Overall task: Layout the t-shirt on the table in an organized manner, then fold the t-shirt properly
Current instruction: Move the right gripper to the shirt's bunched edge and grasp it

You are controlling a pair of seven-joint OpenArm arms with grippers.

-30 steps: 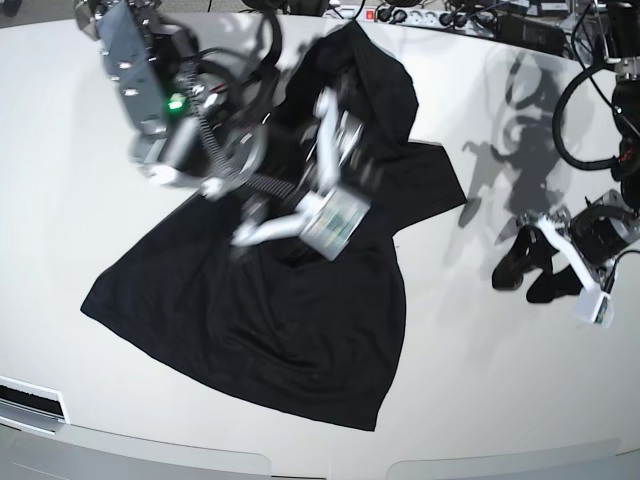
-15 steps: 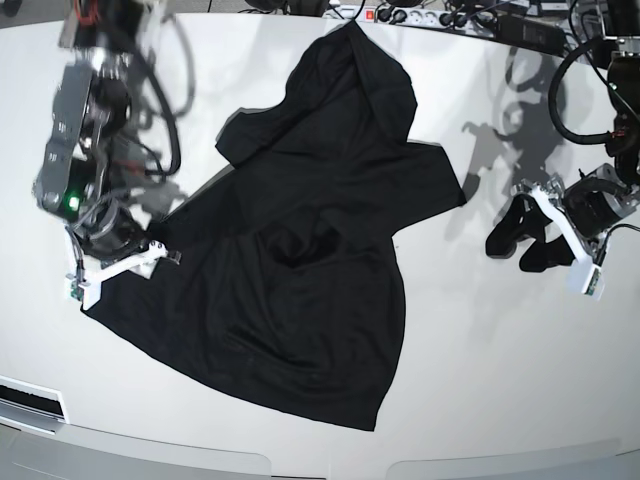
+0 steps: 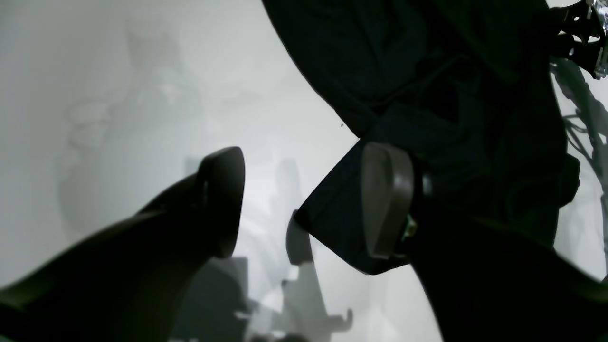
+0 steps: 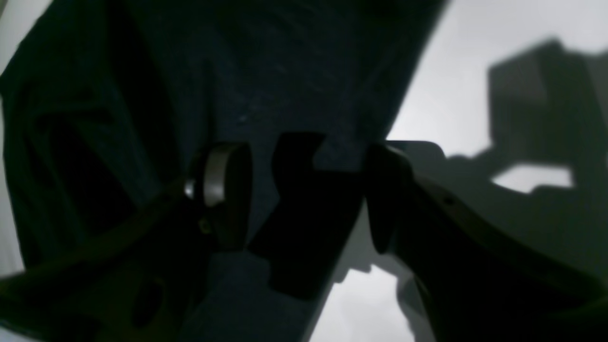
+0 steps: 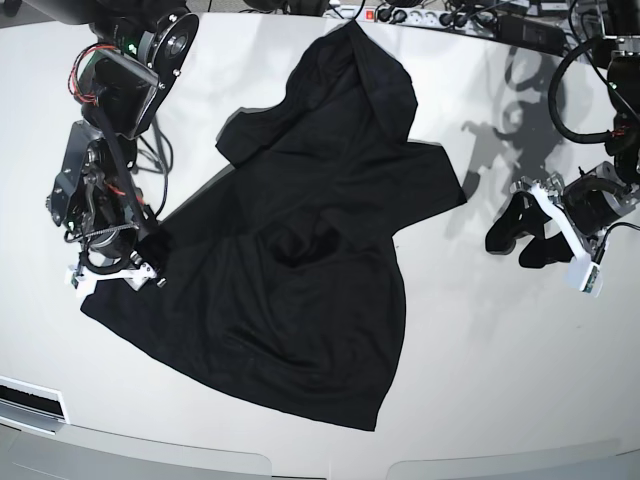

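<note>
The black t-shirt (image 5: 300,250) lies spread but rumpled on the white table (image 5: 500,380), with folds near its middle and its top bunched toward the far edge. My right gripper (image 5: 140,272) is at the shirt's left corner. In the right wrist view that gripper (image 4: 304,194) is open, and the shirt (image 4: 285,71) and its edge lie under the gap. My left gripper (image 5: 520,245) hovers open well above bare table to the right of the shirt. In the left wrist view, a shirt (image 3: 427,71) corner shows beyond the open left gripper (image 3: 304,199), apart from it.
A power strip and cables (image 5: 420,15) run along the table's far edge. More cables hang by the arm at the right (image 5: 580,90). A vented slot (image 5: 30,400) sits at the front left edge.
My right arm swung from over the shirt's middle out to its left corner and settled low there. The left gripper barely shifted. The shirt stayed as it was.
</note>
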